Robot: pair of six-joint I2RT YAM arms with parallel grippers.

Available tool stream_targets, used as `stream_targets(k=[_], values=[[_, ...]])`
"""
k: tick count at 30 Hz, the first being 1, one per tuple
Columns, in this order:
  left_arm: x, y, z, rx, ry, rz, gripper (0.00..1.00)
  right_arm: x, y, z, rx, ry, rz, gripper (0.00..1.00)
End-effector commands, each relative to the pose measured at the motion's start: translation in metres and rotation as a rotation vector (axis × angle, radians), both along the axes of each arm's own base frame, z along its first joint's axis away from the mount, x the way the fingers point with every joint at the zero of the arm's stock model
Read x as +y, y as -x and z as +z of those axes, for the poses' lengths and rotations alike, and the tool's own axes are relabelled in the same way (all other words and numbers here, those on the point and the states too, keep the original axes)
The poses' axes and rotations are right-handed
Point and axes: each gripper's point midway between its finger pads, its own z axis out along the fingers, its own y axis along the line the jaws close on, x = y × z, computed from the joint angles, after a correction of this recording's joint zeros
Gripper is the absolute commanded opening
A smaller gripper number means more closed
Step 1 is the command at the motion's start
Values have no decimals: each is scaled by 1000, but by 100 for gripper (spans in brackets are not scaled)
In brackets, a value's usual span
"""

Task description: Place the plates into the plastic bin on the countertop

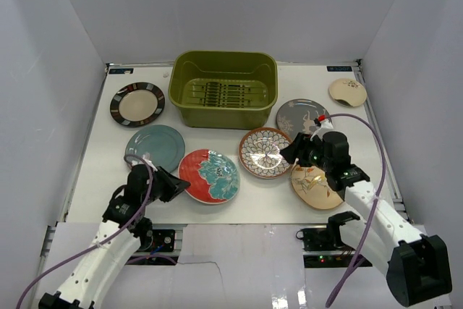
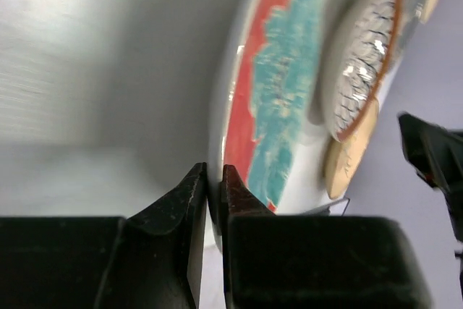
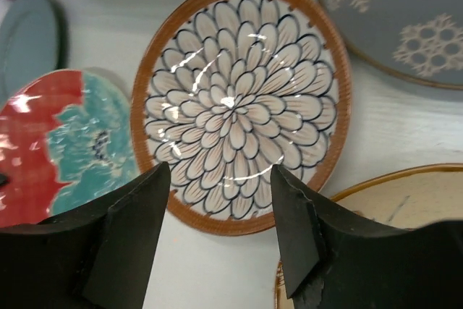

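Olive-green rectangular plastic bin, with rolled rim and slotted ribbed bottom: stands at the far middle of the flat white countertop; all seven plates lie outside it. Dark-rimmed cream round plate: left of the bin, apart from it. Plain teal round plate: nearer than the dark-rimmed one, left side. Red round plate with teal flower: near centre, just right of the teal plate. Brown-rimmed white plate with petal pattern: just in front of the bin, beside the red plate. Grey round plate with pale motifs: beside the bin's right near corner. Cream plate with bird drawing: near right, partly under the right arm. Small cream plate: far right corner. Left gripper: low at the red plate's left edge, black fingers drawn narrow with the plate's pale rim pinched between them; whether the plate is raised off the surface cannot be told. Right gripper: above the right edge of the petal plate, fingers spread wide, holding nothing and touching no plate.
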Motion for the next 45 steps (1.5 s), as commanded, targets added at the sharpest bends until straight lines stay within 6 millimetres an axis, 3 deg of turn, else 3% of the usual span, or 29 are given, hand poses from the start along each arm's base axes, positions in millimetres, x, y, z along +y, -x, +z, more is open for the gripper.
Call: stream_targets(k=[1,3,6,12,15,17,21,22,24,26,27,28,29,30,31,32,34,38,39,40,41,42,43,45], values=[[-1,-6,74,-181,-6,-45,0,-24,-39,14,-68,145,-127,63],[-3,-4,104,-254,4,-77,0,-29,-47,4,-28,219,-126,61],[-8,0,130,-320,36,-111,0,-34,-57,4,-33,271,-129,63],[-10,10,191,-501,65,-159,0,-54,-71,-22,59,291,-137,67],[-12,5,231,-638,103,-154,0,-51,-70,-33,98,269,-74,69],[-13,0,247,-686,120,-147,0,-44,-69,-35,110,244,-25,69],[-23,-27,284,-794,154,-135,0,-32,-64,-49,153,198,31,67],[-27,-41,282,-769,144,-132,0,-27,-69,-46,130,179,46,66],[-29,-54,310,-834,142,-121,0,-24,-68,-52,145,161,61,64],[-33,-79,314,-828,115,-101,0,-20,-69,-53,138,136,62,62],[-34,-86,332,-861,121,-91,0,-18,-66,-59,158,126,72,61],[-36,-94,337,-858,116,-84,0,-16,-66,-59,154,117,80,60],[-43,-116,329,-819,94,-88,0,-15,-64,-61,162,104,82,59],[-44,-124,349,-864,83,-85,0,-14,-63,-63,166,97,82,58],[-47,-135,347,-851,74,-80,0,-13,-56,-70,182,89,86,56],[-52,-159,333,-805,45,-65,0,-11,-59,-68,162,75,86,54],[-53,-182,339,-819,2,-46,0,-8,-53,-72,177,52,94,52],[-66,-239,327,-783,-42,-33,0,0,-50,-74,182,25,117,49],[-68,-249,311,-752,-60,-38,0,1,-49,-74,183,18,121,49],[-70,-258,320,-770,-67,-34,0,2,-48,-75,188,15,126,49],[-72,-267,316,-757,-77,-28,0,2,-46,-77,193,11,128,49],[-75,-283,298,-719,-98,-22,0,3,-45,-77,189,6,132,49],[-75,-292,303,-734,-106,-18,0,4,-44,-77,191,0,131,44],[-77,-306,293,-716,-120,-15,0,3,-44,-75,182,-8,123,38]])
